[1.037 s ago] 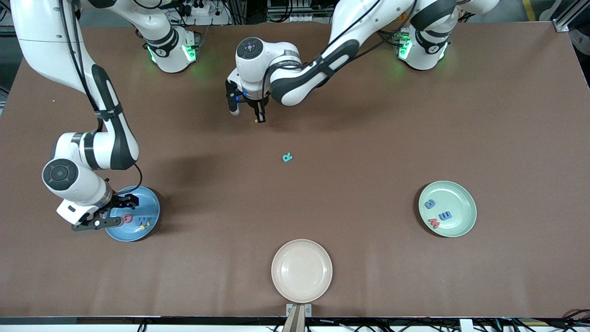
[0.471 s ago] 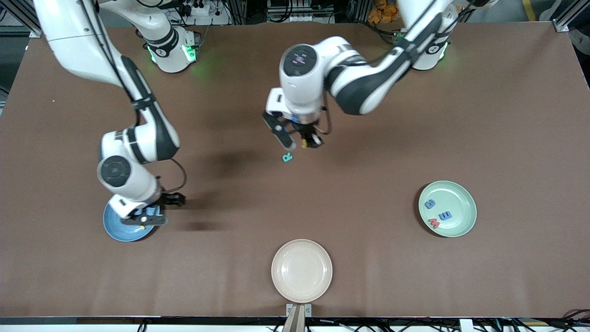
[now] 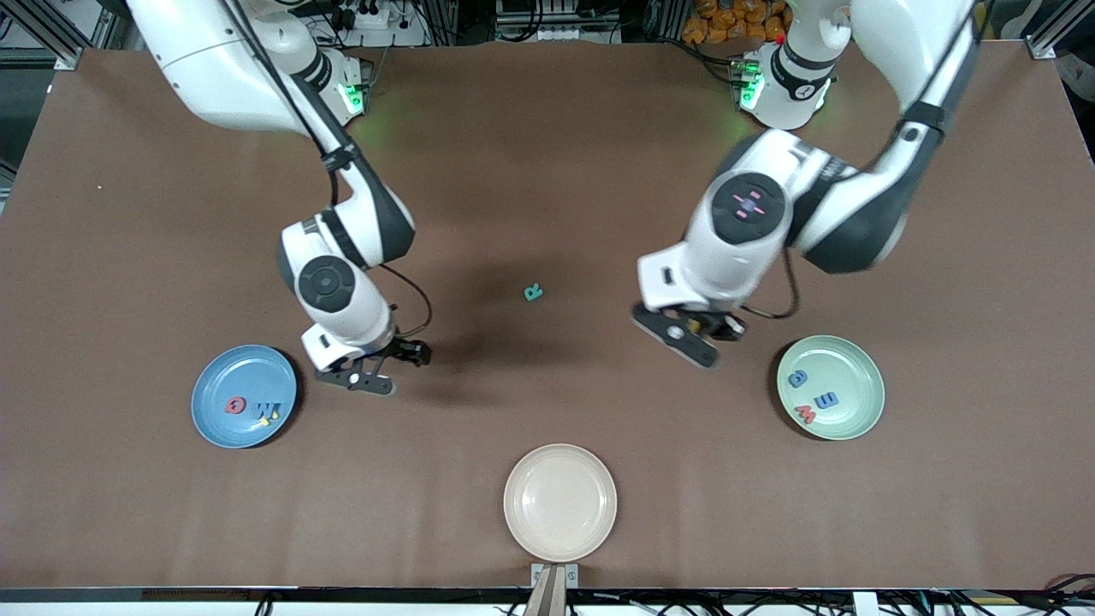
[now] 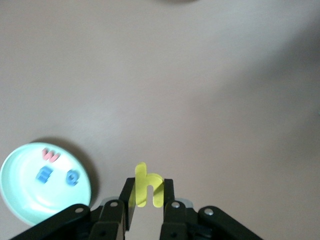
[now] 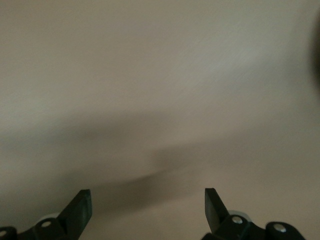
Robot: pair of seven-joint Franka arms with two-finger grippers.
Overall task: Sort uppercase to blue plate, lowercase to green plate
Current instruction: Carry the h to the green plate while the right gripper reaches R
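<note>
- Status: I count 3 uppercase pcs already in the blue plate (image 3: 214, 415) (red Q (image 3: 235, 405), blue M/W (image 3: 268, 408), yellow H (image 3: 263, 421)) and 3 lowercase in the green plate (image 3: 860, 376) (blue a/e (image 3: 797, 377), blue m (image 3: 826, 399), red w (image 3: 805, 415)).
- Left to do, as I judge it: yellow h (image 4: 148, 187) into the green plate; teal R (image 3: 534, 293) into the blue plate.
- Left end effector (image 3: 703, 332): over bare tabletop (image 3: 547, 154) just beside the green plate, on the side toward the tabletop's middle. Pinched tight on the yellow h, which sits between the pads.
- h orientation, left wrist view: held flat, face to the camera, long axis (stem) pointing up the picture.
- Right end effector (image 3: 376, 368): fully spread, empty, over tabletop between the blue plate and the R.
- R: flat on tabletop near centre, apart from both plates; orientation too small to read.
- Beige plate (image 3: 560, 502): empty, nearest the front cam.
</note>
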